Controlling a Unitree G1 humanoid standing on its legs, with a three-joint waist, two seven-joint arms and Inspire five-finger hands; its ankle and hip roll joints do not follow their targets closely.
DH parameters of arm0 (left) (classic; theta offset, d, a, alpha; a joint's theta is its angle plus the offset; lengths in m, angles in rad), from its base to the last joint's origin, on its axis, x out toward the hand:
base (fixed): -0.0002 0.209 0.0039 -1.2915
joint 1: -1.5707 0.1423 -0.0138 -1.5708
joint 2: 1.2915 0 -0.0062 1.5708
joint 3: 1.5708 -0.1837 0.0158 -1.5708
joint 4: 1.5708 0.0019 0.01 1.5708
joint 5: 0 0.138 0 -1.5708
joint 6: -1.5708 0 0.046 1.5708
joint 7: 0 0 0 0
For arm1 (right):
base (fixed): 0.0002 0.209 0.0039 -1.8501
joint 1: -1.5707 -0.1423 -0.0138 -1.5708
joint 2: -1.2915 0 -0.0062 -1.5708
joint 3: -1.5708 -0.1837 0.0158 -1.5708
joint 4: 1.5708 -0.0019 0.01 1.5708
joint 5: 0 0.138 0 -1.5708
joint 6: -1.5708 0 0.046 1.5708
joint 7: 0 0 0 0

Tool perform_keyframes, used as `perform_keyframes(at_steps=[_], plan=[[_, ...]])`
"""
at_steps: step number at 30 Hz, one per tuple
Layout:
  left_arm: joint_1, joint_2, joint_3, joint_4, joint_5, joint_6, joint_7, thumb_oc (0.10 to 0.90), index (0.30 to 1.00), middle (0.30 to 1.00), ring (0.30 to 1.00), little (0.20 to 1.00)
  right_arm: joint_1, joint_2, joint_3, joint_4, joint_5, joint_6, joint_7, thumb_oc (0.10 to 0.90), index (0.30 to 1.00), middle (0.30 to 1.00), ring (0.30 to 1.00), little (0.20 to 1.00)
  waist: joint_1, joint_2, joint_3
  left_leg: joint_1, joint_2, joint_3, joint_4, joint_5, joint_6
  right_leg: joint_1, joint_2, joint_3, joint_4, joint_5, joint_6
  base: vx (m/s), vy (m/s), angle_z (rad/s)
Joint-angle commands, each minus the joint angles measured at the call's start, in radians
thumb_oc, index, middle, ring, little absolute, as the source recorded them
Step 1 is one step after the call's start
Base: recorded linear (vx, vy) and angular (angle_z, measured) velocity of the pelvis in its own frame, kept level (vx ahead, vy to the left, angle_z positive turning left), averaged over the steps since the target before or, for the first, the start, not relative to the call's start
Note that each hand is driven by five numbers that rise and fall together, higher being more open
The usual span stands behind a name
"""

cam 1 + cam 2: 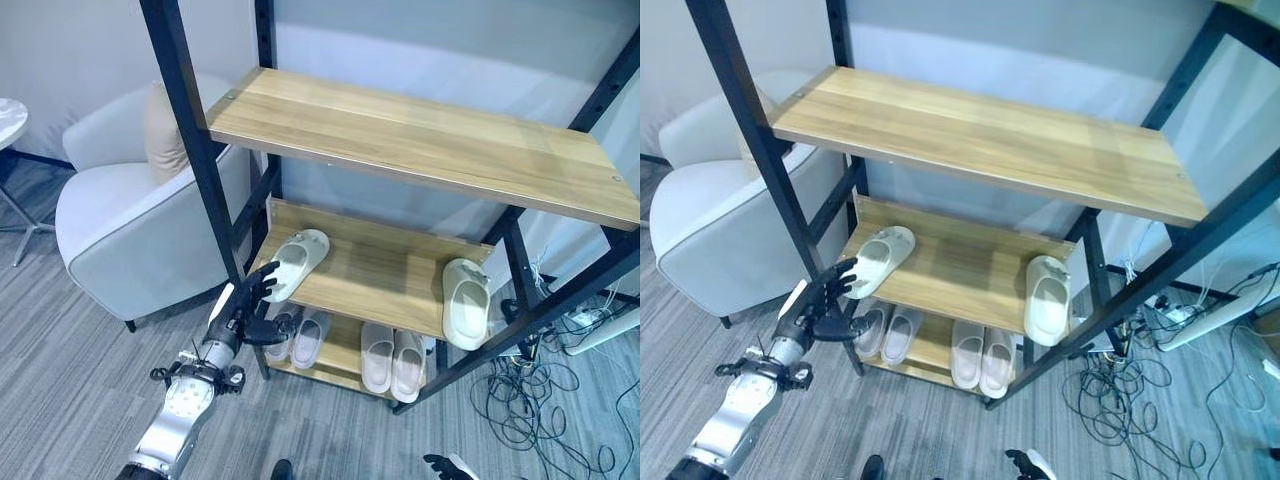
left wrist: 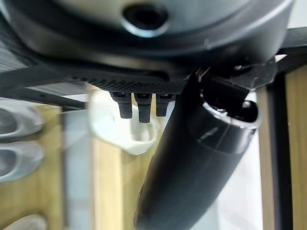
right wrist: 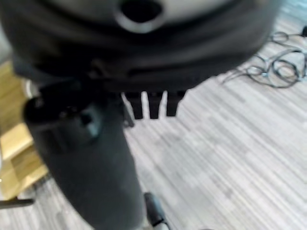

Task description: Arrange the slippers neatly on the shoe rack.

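Slippers sat in three spots on the shoe rack (image 1: 420,140). Mid shelf (image 1: 385,270) carried two loose ones: one slipper (image 1: 296,262) at the left end, angled, heel hanging near the front edge; the other slipper (image 1: 467,300) well apart at the right end, pointing roughly front-to-back, its heel over the front edge. Bottom shelf (image 1: 340,352) already held two pairs side by side, a left pair (image 1: 298,338) and a right pair (image 1: 392,360). Top shelf (image 1: 420,130) was bare wood.

Left robot hand (image 1: 245,310) hovered at the rack's front-left post, just below and beside the angled slipper's heel, fingers spread wide w/ thumb out, holding nothing. Contact w/ the slipper couldn't be confirmed; looked just short of it. Right robot hand (image 3: 153,103) hung low over the grey floor, fingers straight, idle.

Step in hand, by my read: grasp the left slipper & bring it next to its mate. To do it well: come in over the heel, not from under the shelf edge; pinch the heel rim w/ thumb on top; keep clear of the post; slide rather than lift high; finish w/ toes pointing same way, sides touching.

Armchair (image 1: 130,220) stood beside the rack, irrelevant.
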Motion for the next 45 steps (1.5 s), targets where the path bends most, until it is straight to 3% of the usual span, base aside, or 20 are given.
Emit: perform_keyframes(at_steps=[1, 6, 15, 21, 26, 45], plan=[[-0.163, -0.006, 0.019, -0.061, 0.058, -0.12, 0.053, 0.8, 0.9, 0.9, 0.9, 0.9, -0.021, -0.043, 0.011, -0.005, 0.007, -0.009, -0.013, 0.8, 0.9, 0.9, 0.9, 0.9, 0.001, -0.007, -0.048, 0.005, 0.009, 0.052, 0.002, -0.102, -0.037, -0.016, -0.043, 0.021, 0.006, -0.024, 0.099, 0.05, 0.013, -0.05], [-0.237, 0.013, 0.009, -0.013, 0.136, -0.113, 0.108, 0.8, 0.9, 0.9, 0.9, 0.9, -0.016, -0.043, 0.017, -0.006, 0.005, -0.008, -0.013, 0.8, 0.9, 0.9, 0.9, 0.9, -0.012, -0.006, -0.053, 0.008, 0.011, 0.056, 0.002, -0.106, -0.035, -0.018, -0.043, 0.028, 0.006, -0.023, 0.1, 0.05, 0.013, -0.03], [-0.431, 0.137, -0.015, 0.081, 0.366, -0.076, 0.197, 0.8, 0.9, 0.9, 0.9, 0.9, -0.015, -0.073, 0.023, -0.042, 0.001, -0.018, -0.006, 0.8, 0.9, 0.9, 0.9, 0.9, -0.037, -0.007, -0.058, -0.005, 0.016, 0.07, 0.002, -0.109, -0.033, -0.041, -0.039, 0.041, 0.006, -0.017, 0.104, 0.02, 0.006, -0.06], [-0.591, 0.238, -0.087, 0.174, 0.507, -0.044, 0.217, 0.8, 0.9, 0.9, 0.9, 0.9, -0.013, -0.101, 0.029, -0.07, 0.0, -0.024, 0.006, 0.8, 0.9, 0.9, 0.9, 0.9, -0.06, -0.009, -0.059, -0.021, 0.018, 0.078, 0.002, -0.11, -0.03, -0.064, -0.036, 0.047, 0.006, -0.012, 0.107, 0.0, 0.0, 0.0], [-0.671, 0.272, -0.145, 0.222, 0.567, -0.031, 0.223, 0.8, 0.9, 0.9, 0.9, 0.9, -0.022, -0.101, 0.039, -0.067, 0.0, -0.024, 0.01, 0.8, 0.9, 0.9, 0.9, 0.9, -0.065, -0.012, -0.057, -0.029, 0.02, 0.079, 0.002, -0.11, -0.029, -0.075, -0.035, 0.049, 0.006, -0.009, 0.108, 0.0, 0.0, 0.01], [-0.636, 0.121, -0.152, 0.2, 0.473, -0.044, 0.198, 0.8, 0.9, 0.9, 0.9, 0.9, -0.02, -0.098, 0.051, -0.075, -0.008, -0.021, 0.013, 0.8, 0.9, 0.9, 0.9, 0.9, -0.085, -0.004, -0.053, -0.02, 0.018, 0.09, 0.002, -0.118, -0.027, -0.074, -0.039, 0.059, 0.006, -0.013, 0.103, 0.0, 0.0, -0.04]])
